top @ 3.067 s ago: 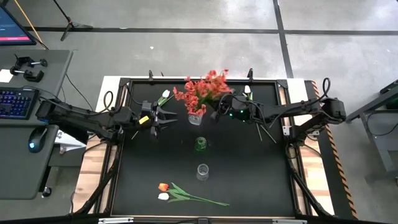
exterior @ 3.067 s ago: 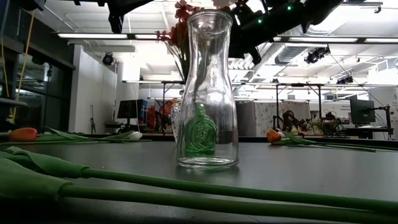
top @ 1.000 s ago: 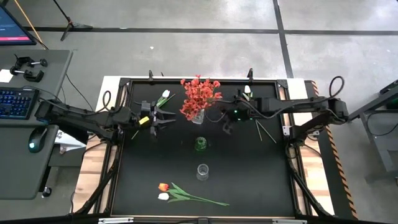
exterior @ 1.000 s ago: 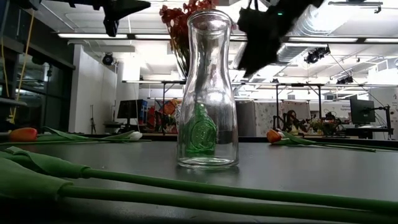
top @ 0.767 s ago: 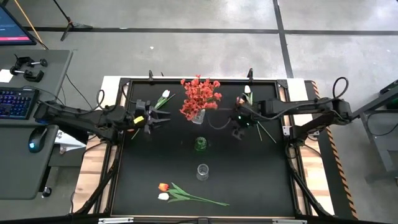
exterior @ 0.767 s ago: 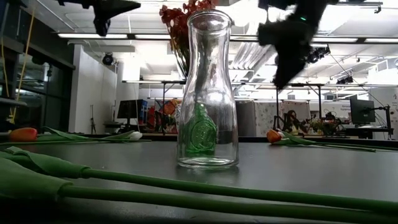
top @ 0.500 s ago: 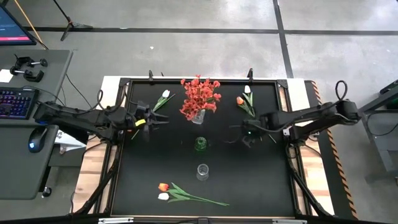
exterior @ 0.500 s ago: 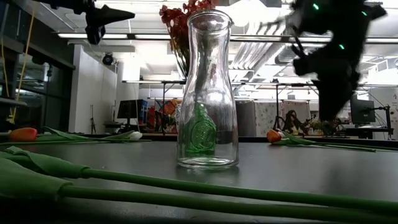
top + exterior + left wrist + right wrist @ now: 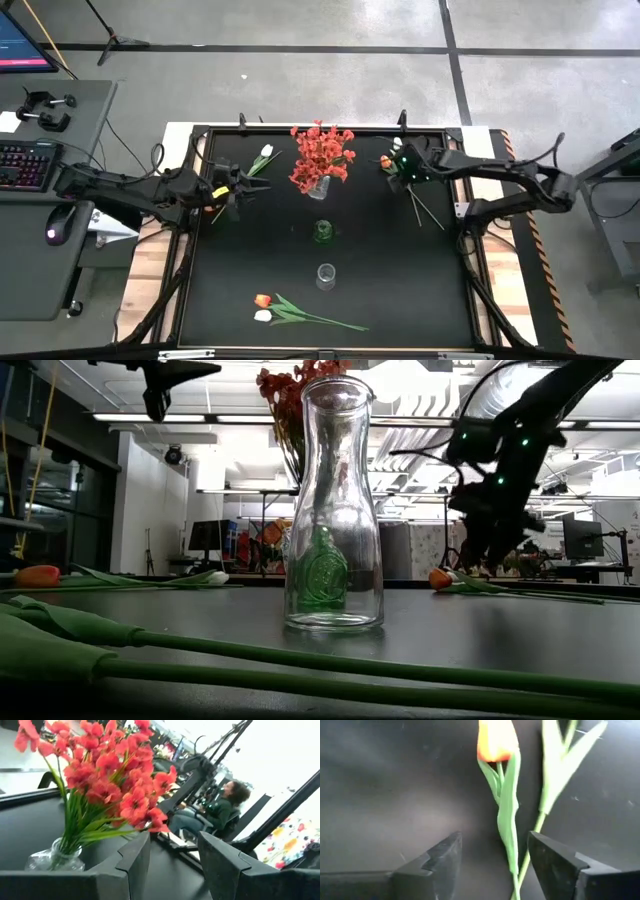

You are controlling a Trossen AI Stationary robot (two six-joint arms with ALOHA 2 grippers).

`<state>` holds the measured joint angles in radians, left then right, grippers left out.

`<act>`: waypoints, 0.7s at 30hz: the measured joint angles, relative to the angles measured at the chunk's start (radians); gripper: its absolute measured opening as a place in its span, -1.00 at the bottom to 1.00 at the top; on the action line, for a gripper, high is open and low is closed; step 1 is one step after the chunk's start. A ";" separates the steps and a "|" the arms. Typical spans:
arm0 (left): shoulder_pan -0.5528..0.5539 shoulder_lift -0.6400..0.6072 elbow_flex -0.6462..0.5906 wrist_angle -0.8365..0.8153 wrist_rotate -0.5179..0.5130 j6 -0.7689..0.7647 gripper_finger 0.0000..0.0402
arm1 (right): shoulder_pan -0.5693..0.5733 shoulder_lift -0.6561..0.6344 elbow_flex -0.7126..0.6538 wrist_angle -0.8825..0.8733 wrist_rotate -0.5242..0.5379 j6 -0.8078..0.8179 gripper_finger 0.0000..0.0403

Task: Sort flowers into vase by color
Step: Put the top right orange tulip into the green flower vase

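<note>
While the left gripper (image 9: 243, 188) waits open and empty near the bench's left edge, beside a white tulip (image 9: 264, 153), we judge the step in hand to be the pickup of the next flower. The red sprays (image 9: 320, 155) already stand in a vase (image 9: 316, 187) by the far edge. The right gripper (image 9: 401, 170), jaws wide, hovers over an orange tulip (image 9: 494, 742) lying flat near the far right corner; its stalk (image 9: 508, 830) runs between the fingers (image 9: 440, 857). Next we would lower and close on that stalk.
</note>
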<state>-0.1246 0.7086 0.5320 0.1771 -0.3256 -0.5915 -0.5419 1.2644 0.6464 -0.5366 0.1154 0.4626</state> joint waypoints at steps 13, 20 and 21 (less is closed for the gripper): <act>0.000 0.000 0.000 0.012 -0.003 -0.008 -0.23 | -0.028 0.192 0.038 0.026 -0.014 -0.199 -0.09; 0.000 0.000 0.000 0.012 -0.008 -0.026 -0.23 | -0.028 0.207 0.117 -0.058 0.031 -0.245 -0.09; 0.000 0.000 0.000 0.012 -0.008 -0.026 -0.23 | -0.028 0.207 0.134 -0.075 0.031 -0.257 -0.09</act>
<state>-0.1246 0.7086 0.5320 0.1890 -0.3336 -0.6174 -0.5697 1.4712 0.7805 -0.6115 0.1467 0.2056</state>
